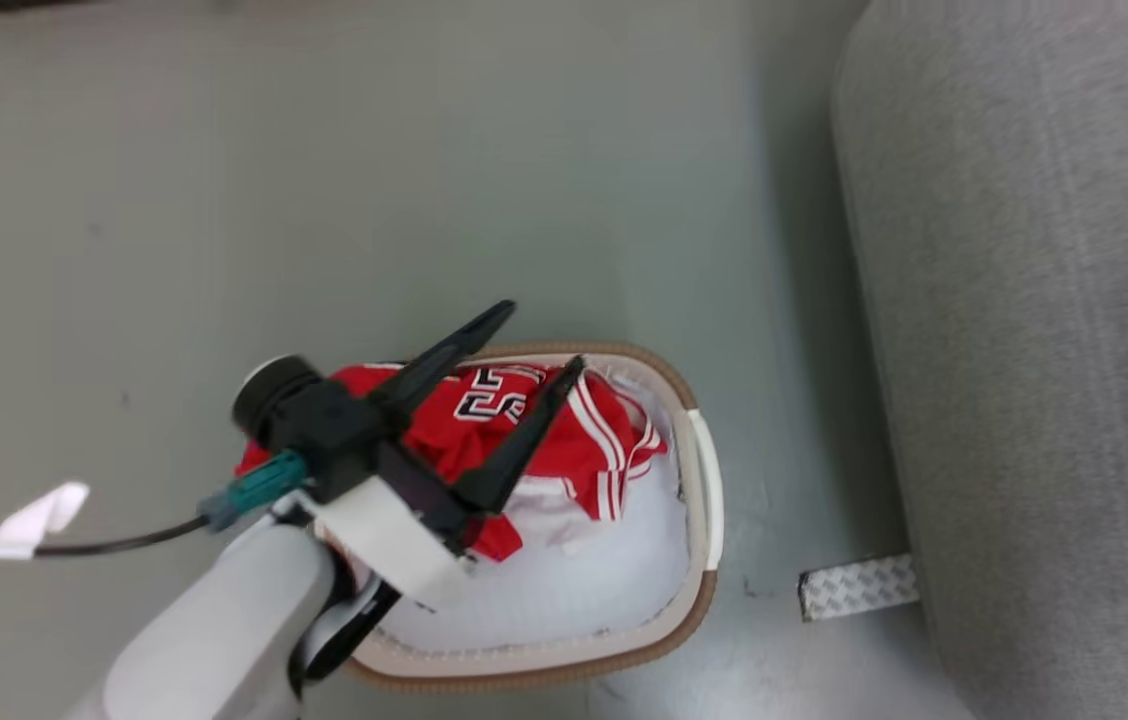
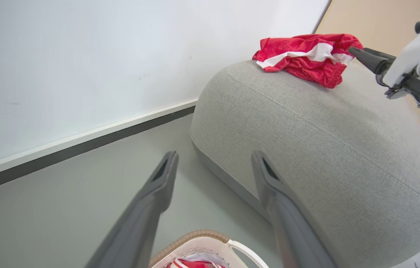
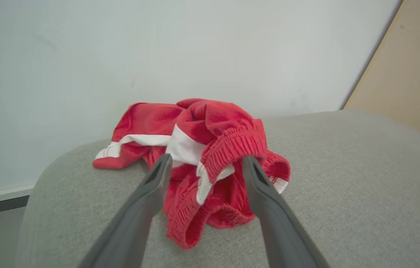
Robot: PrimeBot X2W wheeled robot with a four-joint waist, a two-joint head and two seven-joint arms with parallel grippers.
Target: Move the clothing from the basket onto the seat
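Bright, even, diffuse light fills all three views, with no hard shadows. Inside the basket (image 1: 699,470) the white is washed out by glare, the head view is slightly soft, and the seat (image 1: 1044,350) lays a faint shadow on the floor (image 1: 524,180)

Left gripper (image 1: 544,335) and right gripper (image 3: 206,158) both splayed; left arm comes in from the lower left.
We log the left gripper's two dark fingers (image 1: 523,435) spread in a wide V, pointing up and right in the head view. The pale left forearm (image 1: 214,620) rises from the lower left corner to the black wrist (image 1: 324,420). The right gripper's fingers stand parted as well. The left wrist view catches it at upper right, tips aimed leftward.
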